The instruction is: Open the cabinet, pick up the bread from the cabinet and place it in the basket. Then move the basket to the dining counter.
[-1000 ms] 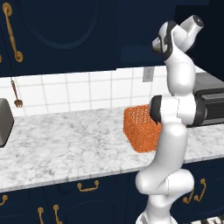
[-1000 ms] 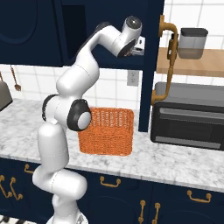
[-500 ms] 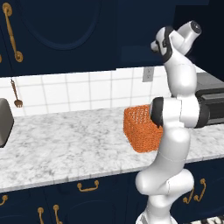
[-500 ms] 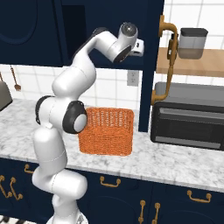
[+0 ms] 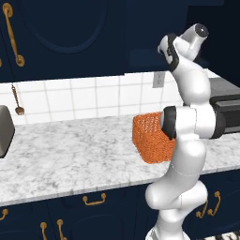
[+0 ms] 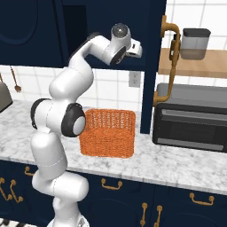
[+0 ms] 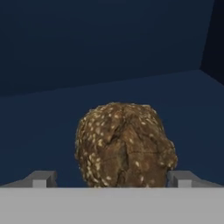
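Observation:
The bread (image 7: pixel 124 144), a golden-brown seeded bun, lies on the dark navy shelf floor inside the cabinet. My gripper (image 7: pixel 111 179) is open, with one fingertip (image 7: pixel 41 179) left of the bun and the other at its right edge. In the right base view the hand (image 6: pixel 133 46) reaches into the cabinet beside the open door (image 6: pixel 153 66), which has a long brass handle (image 6: pixel 170 66). The left base view has the wrist (image 5: pixel 199 30) high up at the dark opening. Below the arm, the orange mesh basket (image 6: pixel 108 133) (image 5: pixel 152 140) stands on the marble worktop (image 5: pixel 70 159).
A dark grey oven (image 6: pixel 190 117) (image 5: pixel 229 108) sits on the worktop right of the basket. Above it, a wooden shelf carries a grey jar (image 6: pixel 195 44). A grey appliance (image 5: pixel 3 131) stands at the far left. Navy drawers with brass pulls (image 6: pixel 111 184) run below the worktop.
The arm's elbow and shoulder links have swung a little to the left in the right base view, while the hand stays up at the cabinet opening. The basket has not moved.

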